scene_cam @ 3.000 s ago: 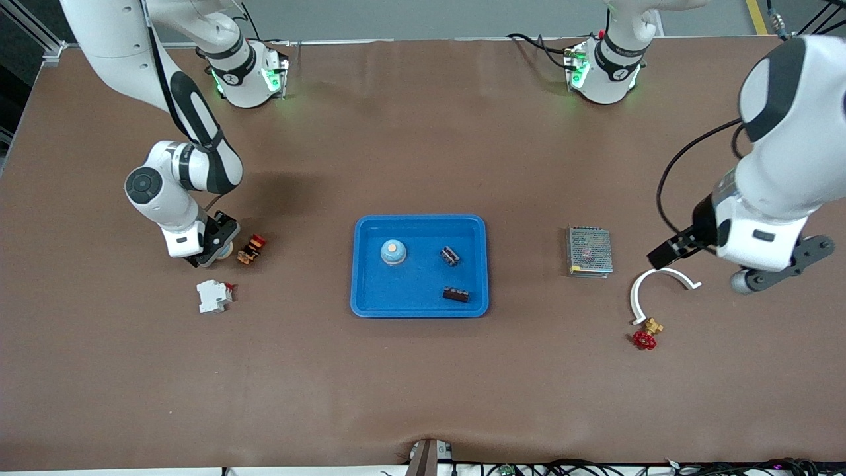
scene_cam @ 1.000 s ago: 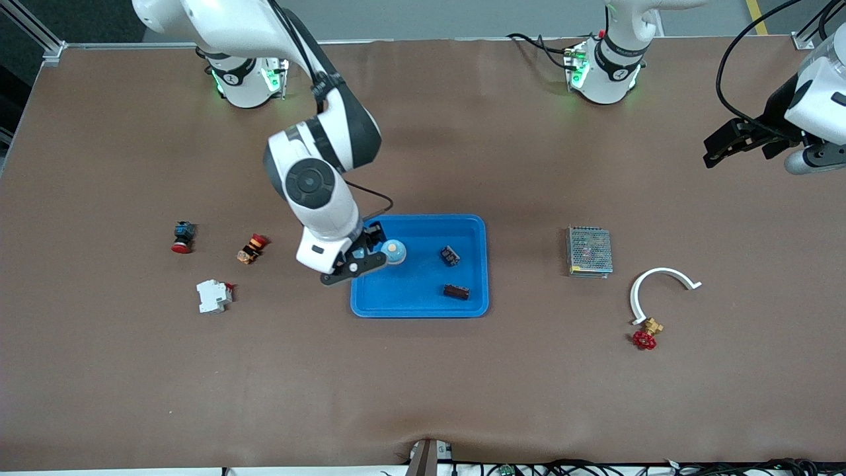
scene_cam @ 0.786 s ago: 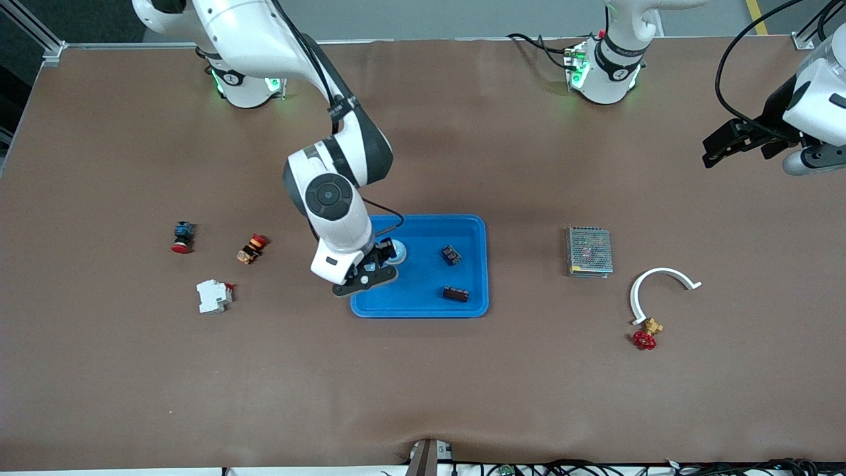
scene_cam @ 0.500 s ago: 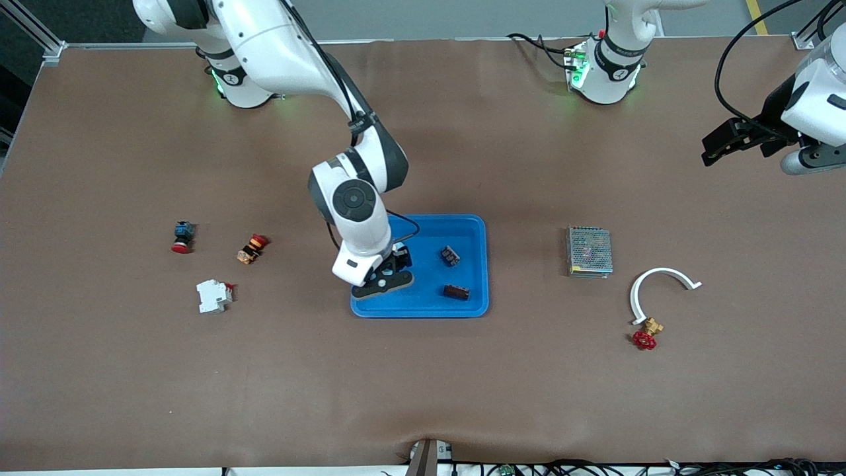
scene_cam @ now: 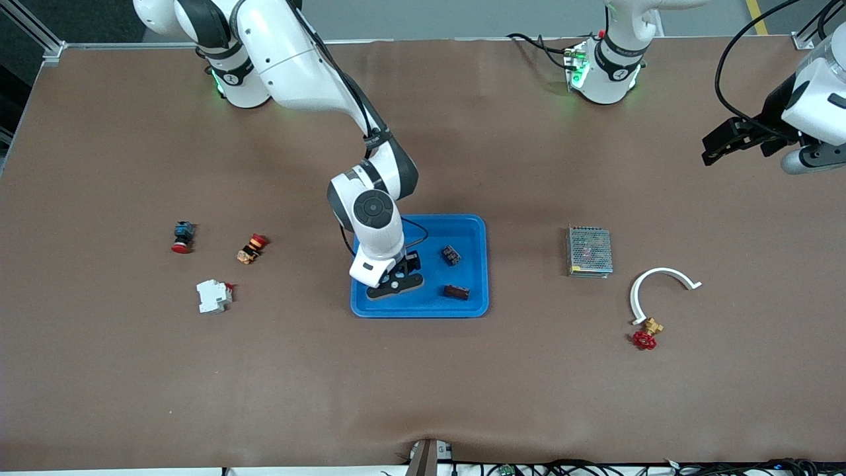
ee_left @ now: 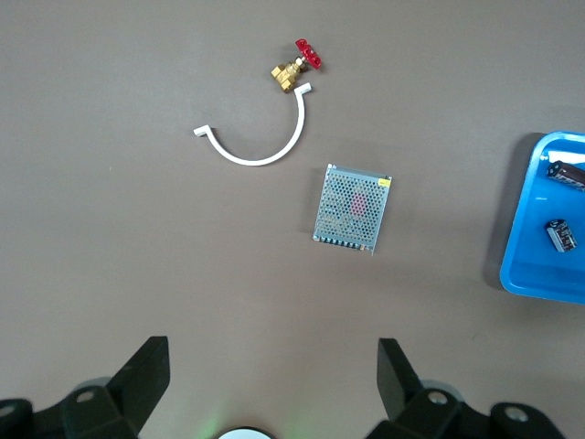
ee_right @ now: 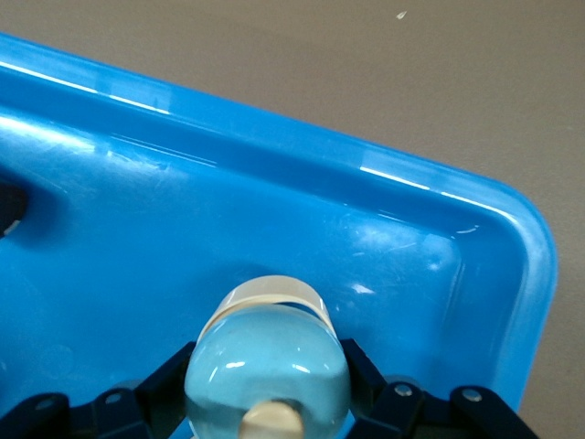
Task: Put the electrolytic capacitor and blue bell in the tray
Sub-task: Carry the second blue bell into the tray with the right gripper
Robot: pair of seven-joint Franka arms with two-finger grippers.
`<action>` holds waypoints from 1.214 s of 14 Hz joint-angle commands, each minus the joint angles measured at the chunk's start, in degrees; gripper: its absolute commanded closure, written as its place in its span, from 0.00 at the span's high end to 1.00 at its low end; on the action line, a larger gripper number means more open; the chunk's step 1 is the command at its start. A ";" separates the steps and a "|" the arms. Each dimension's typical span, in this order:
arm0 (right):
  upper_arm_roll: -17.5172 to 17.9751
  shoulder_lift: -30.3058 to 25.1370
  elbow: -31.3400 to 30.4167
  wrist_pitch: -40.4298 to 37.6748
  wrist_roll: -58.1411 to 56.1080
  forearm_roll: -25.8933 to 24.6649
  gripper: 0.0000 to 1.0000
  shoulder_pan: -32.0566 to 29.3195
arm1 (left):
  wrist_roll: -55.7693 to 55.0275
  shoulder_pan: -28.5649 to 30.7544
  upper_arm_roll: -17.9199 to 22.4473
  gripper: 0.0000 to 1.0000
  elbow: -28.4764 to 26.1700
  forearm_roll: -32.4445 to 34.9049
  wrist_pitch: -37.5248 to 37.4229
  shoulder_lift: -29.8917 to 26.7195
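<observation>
The bright-blue tray (scene_cam: 429, 228) lies mid-table. My right gripper (scene_cam: 396, 276) hangs low over the tray's end toward the right arm, above the inside of a rounded tray corner (ee_right: 274, 183). It is shut on a pale blue bell (ee_right: 267, 361) with a cream knob, which the hand hides in the front view. Two dark electrolytic capacitors (scene_cam: 451, 255) (scene_cam: 456, 292) lie in the tray toward the left arm's end; they are also the capacitors (ee_left: 562, 233) (ee_left: 569, 174) in the left wrist view. My left gripper (scene_cam: 717, 147) waits open, high over the left arm's end of the table, nothing between its fingers (ee_left: 146, 366).
A grey mesh box (scene_cam: 589, 250) (ee_left: 354, 208), a white curved piece (scene_cam: 661, 270) (ee_left: 251, 160) and a brass valve with red wheel (scene_cam: 646, 334) (ee_left: 297, 66) lie toward the left arm's end. A white breaker (scene_cam: 213, 295) and two push buttons (scene_cam: 251, 248) (scene_cam: 182, 237) lie toward the right arm's end.
My right gripper has carried the bell from beside the push buttons to over the tray, sliding farther in during the last second. A bell seen lying in the tray is now hidden under the arm.
</observation>
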 commanded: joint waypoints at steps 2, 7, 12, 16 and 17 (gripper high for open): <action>0.17 2.41 1.80 2.29 1.08 0.08 0.32 -0.30 | 1.25 0.03 -0.16 1.00 0.29 -0.86 -0.17 -0.20; 0.43 2.67 1.80 2.56 1.17 0.08 1.00 -0.30 | 1.25 -0.15 -0.16 1.00 0.29 -0.77 0.27 0.15; 0.34 -0.39 2.06 1.42 0.30 -0.01 1.00 -0.30 | 1.25 -0.41 -0.34 1.00 0.29 -0.77 0.27 0.15; 0.34 -8.11 1.89 -8.84 0.12 -0.01 1.00 -0.38 | 1.25 -0.32 -0.60 1.00 0.38 -0.77 0.27 0.15; 0.34 -10.49 1.80 -12.26 0.12 -0.01 1.00 -0.38 | 1.25 -0.32 -0.60 1.00 0.82 -0.77 0.27 0.15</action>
